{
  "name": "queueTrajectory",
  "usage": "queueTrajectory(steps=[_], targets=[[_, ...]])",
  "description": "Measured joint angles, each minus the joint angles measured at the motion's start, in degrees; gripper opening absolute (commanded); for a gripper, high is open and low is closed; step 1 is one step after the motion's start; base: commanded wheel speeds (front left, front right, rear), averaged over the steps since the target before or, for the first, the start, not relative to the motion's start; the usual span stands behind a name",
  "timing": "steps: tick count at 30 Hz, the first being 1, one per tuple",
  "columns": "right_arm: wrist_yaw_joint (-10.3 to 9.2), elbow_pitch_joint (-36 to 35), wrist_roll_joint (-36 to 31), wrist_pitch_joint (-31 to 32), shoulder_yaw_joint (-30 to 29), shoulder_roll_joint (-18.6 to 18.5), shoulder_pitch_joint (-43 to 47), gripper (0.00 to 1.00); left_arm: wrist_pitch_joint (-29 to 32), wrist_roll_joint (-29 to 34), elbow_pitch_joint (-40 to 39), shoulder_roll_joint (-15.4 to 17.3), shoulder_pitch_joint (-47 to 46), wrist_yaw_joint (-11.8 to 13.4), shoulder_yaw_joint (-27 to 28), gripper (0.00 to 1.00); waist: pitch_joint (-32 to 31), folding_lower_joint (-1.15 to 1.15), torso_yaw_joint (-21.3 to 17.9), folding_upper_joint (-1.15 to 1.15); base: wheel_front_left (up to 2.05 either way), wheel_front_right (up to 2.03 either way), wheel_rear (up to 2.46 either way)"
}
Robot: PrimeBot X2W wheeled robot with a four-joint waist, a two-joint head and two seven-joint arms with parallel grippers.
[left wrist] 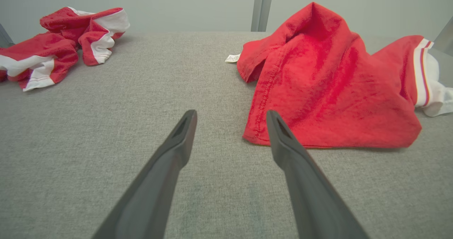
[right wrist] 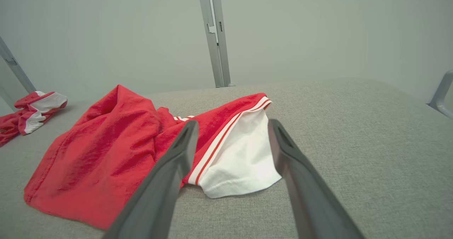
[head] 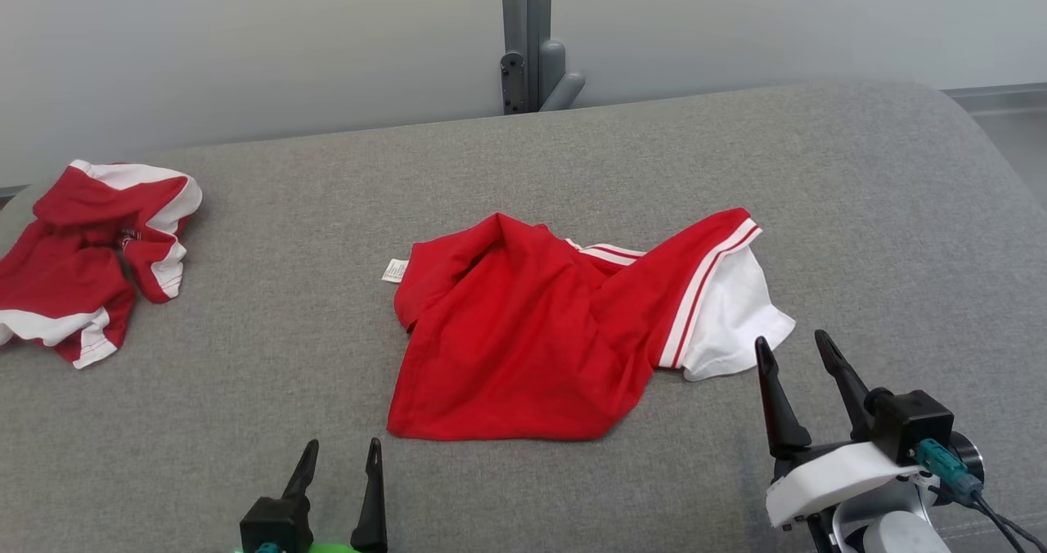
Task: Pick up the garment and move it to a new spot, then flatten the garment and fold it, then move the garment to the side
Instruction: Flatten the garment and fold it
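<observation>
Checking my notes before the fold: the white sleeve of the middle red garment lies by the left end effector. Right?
No. The white sleeve of the middle red garment lies by the right end effector, not the left; the head view shows it.

**A:** What rested on the broad grey woven-fabric padded surface [head: 270, 389]?

**B:** A crumpled red cloth garment with white panels [head: 82, 258] lay bunched at that surface's far left end.

**A:** And beyond the surface?

**B:** An upright grey metal post [head: 525, 38] carrying a small dark bracket [head: 513, 83] stood just past the surface's far edge, near its middle. A plain pale wall [head: 245, 46] ran behind the surface.
</observation>
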Motion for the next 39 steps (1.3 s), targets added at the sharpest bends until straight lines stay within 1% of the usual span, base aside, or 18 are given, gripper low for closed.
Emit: queueTrajectory(steps=[7, 12, 16, 25, 29, 30, 31, 32, 33, 34, 39], targets=[[0.01, 1.8, 0.3, 0.0, 0.1, 0.0, -0.7, 1.0, 2.0, -0.9, 6.9, 0.0, -4.8, -1.7, -2.0, 1.0, 0.9, 0.0, -0.6, 0.0, 0.0, 0.0, 0.0], [0.0, 2.6, 0.3, 0.0, 0.2, 0.0, -1.7, 1.0, 3.6, -3.1, 11.1, 0.0, -7.8, -2.6, -3.1, 1.0, 1.8, 0.0, -1.5, 0.0, 0.0, 0.0, 0.0], [0.01, 2.7, 0.3, 0.0, 0.4, 0.0, -2.6, 1.0, 3.8, -4.8, 14.8, 0.0, -10.2, -2.6, -3.1, 1.0, 2.8, 0.0, -2.6, 0.0, 0.0, 0.0, 0.0], [0.01, 3.0, 0.1, 0.0, 0.2, 0.0, -3.6, 1.0, 2.2, -8.3, 22.3, 0.0, -14.1, -1.4, -3.2, 1.0, 5.0, 0.0, -5.2, 0.0, 0.0, 0.0, 0.0], [0.0, 3.4, 0.0, 0.0, -0.2, 0.0, -3.7, 1.0, 1.6, -9.5, 24.9, 0.0, -15.7, -1.4, -3.5, 0.99, 5.6, 0.0, -5.9, 0.0, 0.0, 0.0, 0.0], [0.0, 3.6, -0.1, 0.0, -0.3, 0.0, -3.8, 1.0, 1.4, -9.9, 25.4, 0.0, -16.1, -1.4, -3.7, 0.87, 5.7, 0.0, -6.0, 0.0, 0.0, 0.0, 0.0], [0.0, 3.7, -0.2, 0.0, -0.4, 0.0, -3.9, 1.0, 1.4, -10.2, 26.0, 0.0, -16.5, -1.4, -3.9, 0.68, 5.8, 0.0, -6.0, 0.0, 0.0, 0.0, 0.0], [0.01, 4.1, -0.3, 0.0, -0.5, 0.0, -4.0, 1.0, 1.3, -10.5, 26.6, 0.0, -16.8, -1.4, -4.2, 0.44, 5.9, 0.0, -5.9, 0.0, 0.0, 0.0, 0.0], [0.01, 4.6, -0.4, 0.0, -0.7, 0.0, -4.2, 1.0, 1.2, -10.7, 27.2, 0.0, -17.2, -1.6, -4.6, 0.23, 5.9, 0.0, -5.8, 0.0, 0.0, 0.0, 0.0], [0.01, 5.0, -0.5, 0.0, -0.9, 0.0, -4.3, 1.0, 1.2, -11.0, 27.8, 0.1, -17.6, -1.9, -5.1, 0.0, 5.9, 0.0, -5.7, 0.0, 0.0, 0.0, 0.0], [0.01, 9.9, -0.5, 0.0, -4.0, 0.0, -7.0, 1.0, 0.9, -12.3, 28.6, 0.1, -18.7, -2.0, -7.2, 0.0, 6.1, 0.0, -4.9, 0.0, 0.0, 0.0, 0.0]])
